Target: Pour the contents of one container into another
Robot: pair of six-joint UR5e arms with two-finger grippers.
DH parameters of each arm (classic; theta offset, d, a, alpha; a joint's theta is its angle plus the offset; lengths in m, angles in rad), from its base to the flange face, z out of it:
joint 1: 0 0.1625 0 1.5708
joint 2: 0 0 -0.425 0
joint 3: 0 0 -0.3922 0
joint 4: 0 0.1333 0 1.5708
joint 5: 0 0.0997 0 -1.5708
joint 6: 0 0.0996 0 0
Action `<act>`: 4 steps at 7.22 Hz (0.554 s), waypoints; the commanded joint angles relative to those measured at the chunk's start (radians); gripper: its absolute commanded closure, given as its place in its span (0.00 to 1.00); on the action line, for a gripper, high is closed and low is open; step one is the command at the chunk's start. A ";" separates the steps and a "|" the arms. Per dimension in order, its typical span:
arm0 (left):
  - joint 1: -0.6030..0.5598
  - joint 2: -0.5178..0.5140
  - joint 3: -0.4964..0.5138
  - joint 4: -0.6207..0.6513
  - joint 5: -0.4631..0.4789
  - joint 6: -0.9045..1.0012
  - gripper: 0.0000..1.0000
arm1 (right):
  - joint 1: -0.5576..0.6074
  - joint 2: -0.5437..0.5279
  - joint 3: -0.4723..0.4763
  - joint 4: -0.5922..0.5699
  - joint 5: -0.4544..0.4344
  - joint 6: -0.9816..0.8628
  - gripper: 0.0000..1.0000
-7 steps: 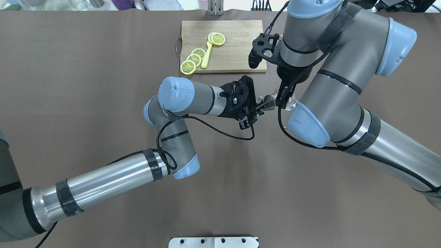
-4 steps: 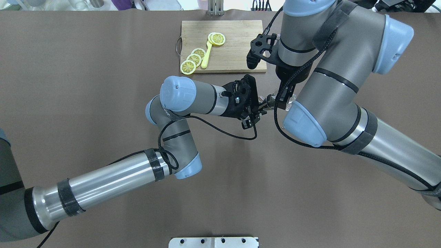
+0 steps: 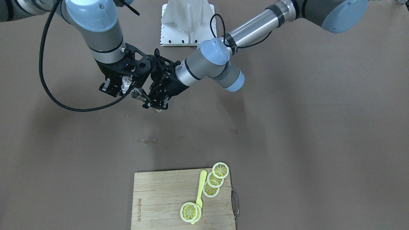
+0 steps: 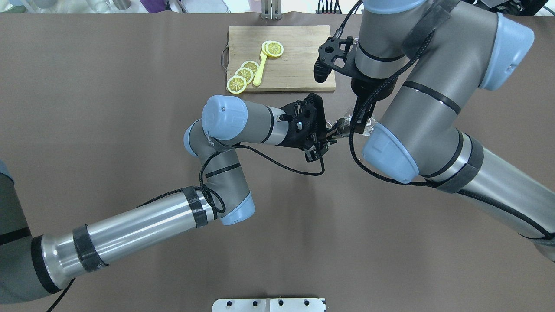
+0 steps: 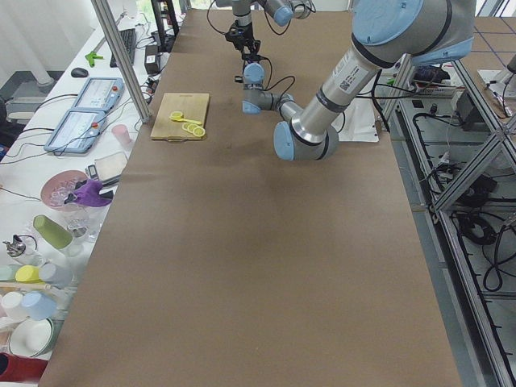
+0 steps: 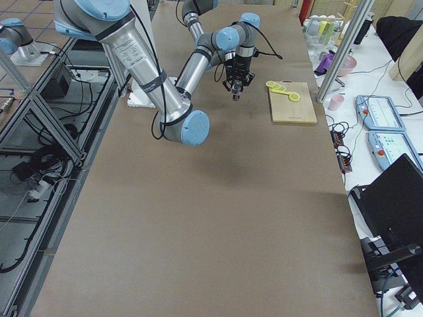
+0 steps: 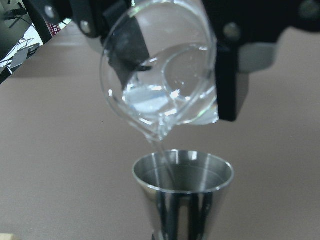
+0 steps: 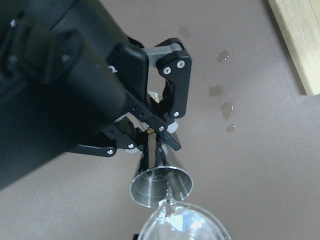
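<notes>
Tilted glass above upright jigger

The clear glass is tilted steeply, mouth down, and a thin stream of clear liquid falls into the upright steel jigger just below its lip.
</notes>
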 commanded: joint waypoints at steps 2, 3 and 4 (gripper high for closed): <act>0.000 0.000 -0.002 -0.005 0.000 0.000 1.00 | 0.008 -0.027 0.029 0.035 0.003 -0.001 1.00; 0.000 0.001 -0.002 -0.008 0.000 0.000 1.00 | 0.010 -0.027 0.029 0.046 0.003 0.001 1.00; -0.002 0.003 -0.002 -0.008 0.000 0.000 1.00 | 0.016 -0.037 0.029 0.084 0.007 0.004 1.00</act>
